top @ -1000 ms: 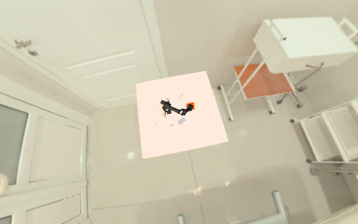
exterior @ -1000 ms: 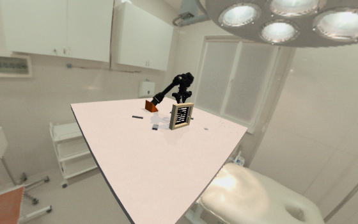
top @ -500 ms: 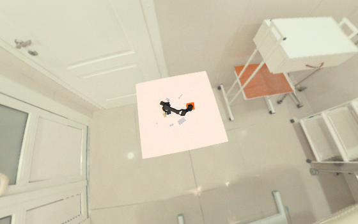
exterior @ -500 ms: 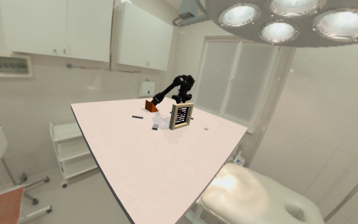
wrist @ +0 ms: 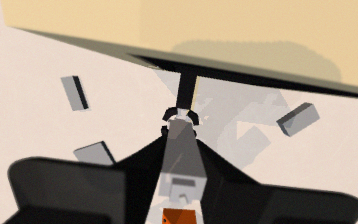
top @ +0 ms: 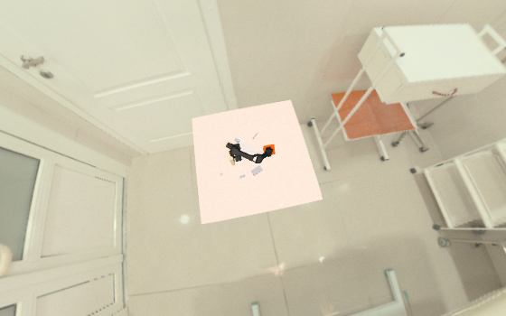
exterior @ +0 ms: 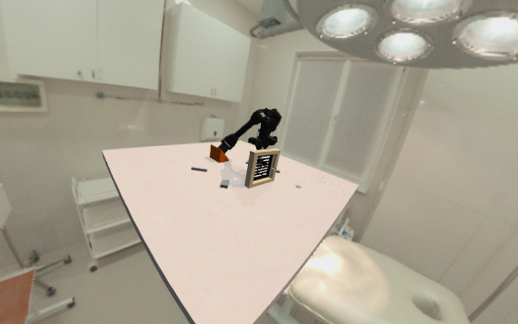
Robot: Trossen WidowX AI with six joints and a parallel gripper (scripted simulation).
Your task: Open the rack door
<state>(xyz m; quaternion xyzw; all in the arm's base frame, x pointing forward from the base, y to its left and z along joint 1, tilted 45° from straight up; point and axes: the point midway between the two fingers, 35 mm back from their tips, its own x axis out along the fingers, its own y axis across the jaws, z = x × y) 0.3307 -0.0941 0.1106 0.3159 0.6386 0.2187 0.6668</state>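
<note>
The rack's tan frame (top: 232, 160) (exterior: 250, 172) (wrist: 200, 25) stands upright on the table. Its dark slatted door (exterior: 263, 168) looks shut within the frame. In the wrist view, a dark stem reaches out from the rack to the grey handle (wrist: 185, 160), which looks upright. My gripper (wrist: 180, 141) is shut on the handle, with one black finger on each side of it. In the exterior view the fingers and handle are hidden behind the rack. How far the handle is turned is hard to tell.
The arm reaches over from its orange base (top: 272, 146) (exterior: 216, 154). Small grey blocks lie around the rack, one to the left (wrist: 74, 93), one lower left (wrist: 94, 153) and one to the right (wrist: 298, 120) in the wrist view. The table (top: 253, 203) (exterior: 208, 231) extends around them.
</note>
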